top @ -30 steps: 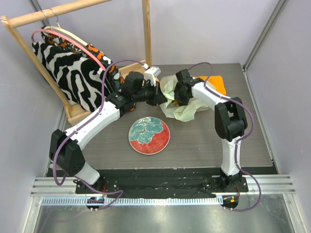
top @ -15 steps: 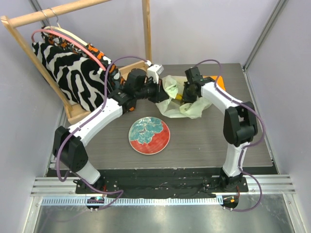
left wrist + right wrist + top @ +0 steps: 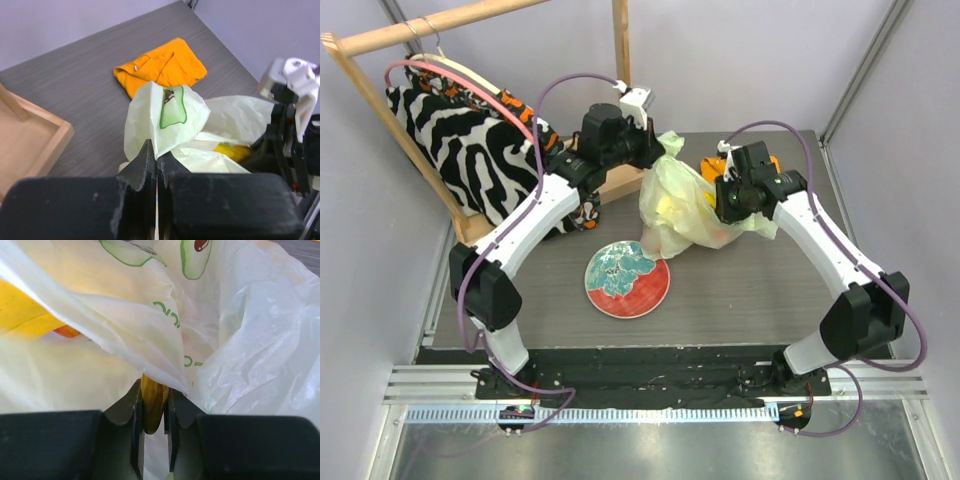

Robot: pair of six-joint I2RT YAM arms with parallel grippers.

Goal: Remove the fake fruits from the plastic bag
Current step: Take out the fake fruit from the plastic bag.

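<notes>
**Bag held up, banana pinched, nothing out yet**

I have the left gripper (image 3: pixel 156 161) closed tight on a fold of the bag (image 3: pixel 672 205) at its 12 o'clock edge, holding the film up. The right gripper (image 3: pixel 152 405), at the bag's 3 o'clock side, is closed to a narrow gap on a yellow-brown end that I take for the tip of the bananas (image 3: pixel 20 310). I cannot tell whether film is caught with it. An orange fruit (image 3: pixel 67 331) sits beside them, both inside the bag. The bag hangs at 1 o'clock from the plate (image 3: pixel 615 290), with the orange cloth (image 3: pixel 160 70) at the bag's 2 o'clock.

I judge this to be the first extraction. Next I need to draw the right arm back out of the mouth with the left holding the bag, watching that the film does not follow.
</notes>
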